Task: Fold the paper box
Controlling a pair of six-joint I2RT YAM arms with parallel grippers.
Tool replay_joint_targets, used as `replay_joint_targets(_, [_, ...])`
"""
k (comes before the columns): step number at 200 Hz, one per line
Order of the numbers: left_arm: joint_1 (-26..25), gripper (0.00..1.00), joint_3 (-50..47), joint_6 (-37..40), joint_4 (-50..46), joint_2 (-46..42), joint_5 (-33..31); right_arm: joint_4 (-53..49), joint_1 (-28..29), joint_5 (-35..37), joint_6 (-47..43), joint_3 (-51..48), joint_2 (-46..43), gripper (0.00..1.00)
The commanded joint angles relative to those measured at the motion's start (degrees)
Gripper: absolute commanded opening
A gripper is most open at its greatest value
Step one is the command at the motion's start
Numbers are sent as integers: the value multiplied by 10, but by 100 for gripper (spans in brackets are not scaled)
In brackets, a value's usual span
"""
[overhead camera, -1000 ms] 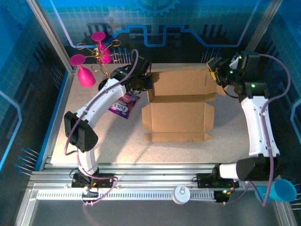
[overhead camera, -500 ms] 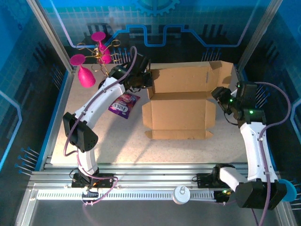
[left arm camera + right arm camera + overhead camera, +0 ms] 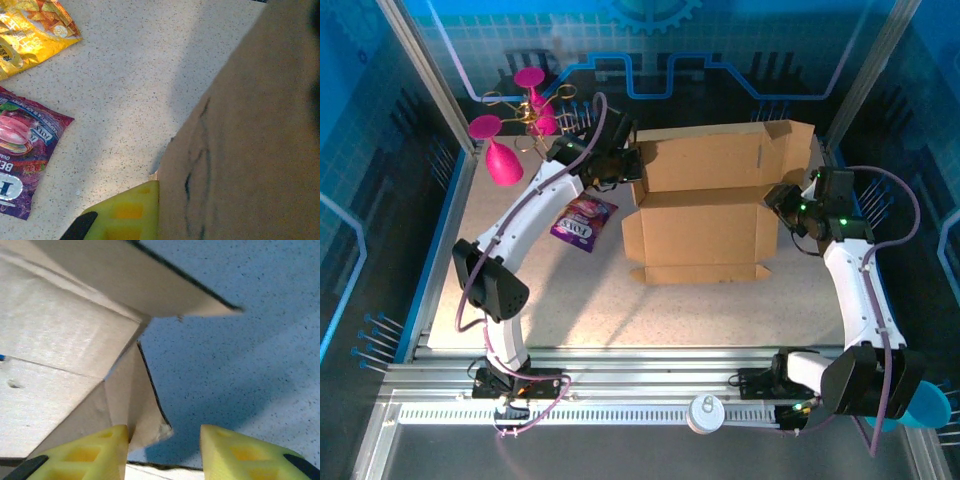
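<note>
Paper box (image 3: 700, 235) on bench (image 3: 542, 299), toward far edge, long axis left-right, rear panel raised. Left tool (image 3: 627, 167) clamped on its far-left corner. Right tool (image 3: 162, 440) jaws apart, just short of right-end side flap (image 3: 145, 410); right arm nearer.

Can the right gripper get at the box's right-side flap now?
Probably yes: the right gripper is open at the box, with the flap just beyond its fingertips and nothing in between.
</note>
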Motion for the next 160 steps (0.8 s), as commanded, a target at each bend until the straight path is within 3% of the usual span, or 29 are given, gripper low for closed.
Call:
replay_joint_targets(1, [-2, 0, 25, 6, -1, 11, 20, 10, 12, -9, -33, 39, 2, 42])
replay_joint_targets(66, [-1, 0, 36, 4, -4, 20, 22, 4, 57, -11, -48, 72, 22, 41])
replay_joint_targets(160, [5, 0, 32, -10, 0, 16, 39, 17, 108, -21, -48, 72, 65, 51])
